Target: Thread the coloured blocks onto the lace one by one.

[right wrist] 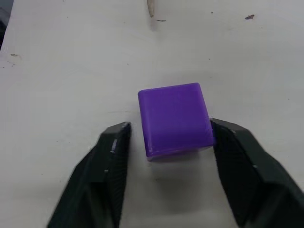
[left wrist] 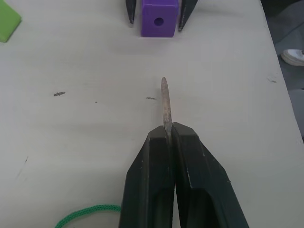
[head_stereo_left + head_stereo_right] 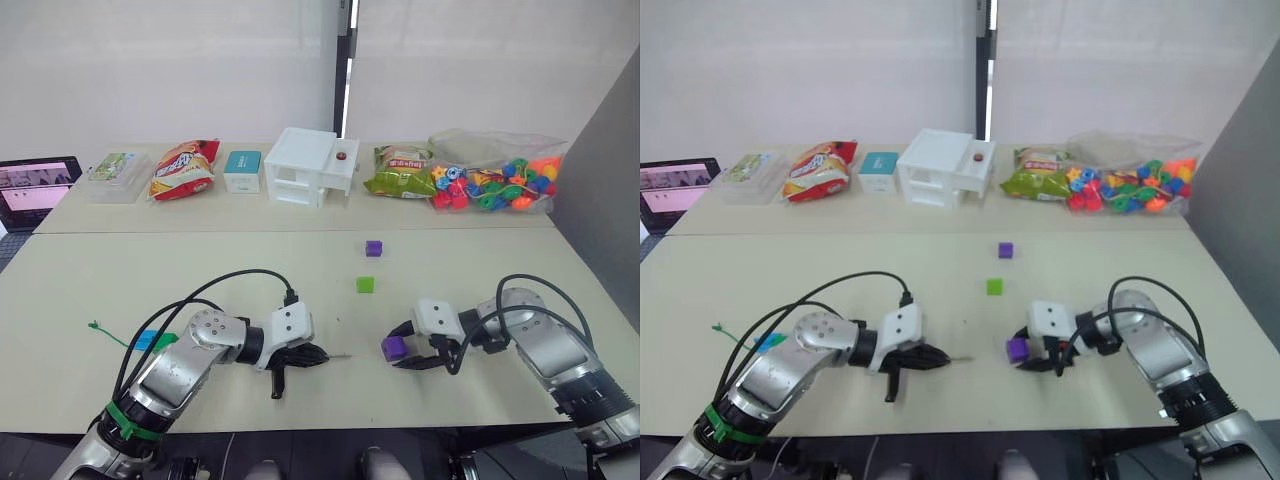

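My left gripper (image 2: pixel 170 129) is shut on the grey needle tip (image 2: pixel 165 104) of the lace, low over the table at front centre. The tip points at the hole of a purple block (image 2: pixel 159 19). Behind the fingers trails the green cord (image 2: pixel 85 213), whose knotted end (image 3: pixel 97 326) lies at the far left. My right gripper (image 1: pixel 168 130) is open, its fingers on either side of that purple block (image 1: pixel 175 118), which rests on the table. Farther back lie a second purple block (image 3: pixel 373 247) and a light green block (image 3: pixel 365 284). A blue block (image 3: pixel 147 340) sits by my left arm.
Along the back of the table (image 3: pixel 450 270) stand a laptop (image 3: pixel 35 188), a clear container (image 3: pixel 117 174), a red snack bag (image 3: pixel 183 168), a teal box (image 3: pixel 242 170), a white box (image 3: pixel 310 166), a green snack bag (image 3: pixel 398 172) and a clear bag of beads (image 3: pixel 495 180).
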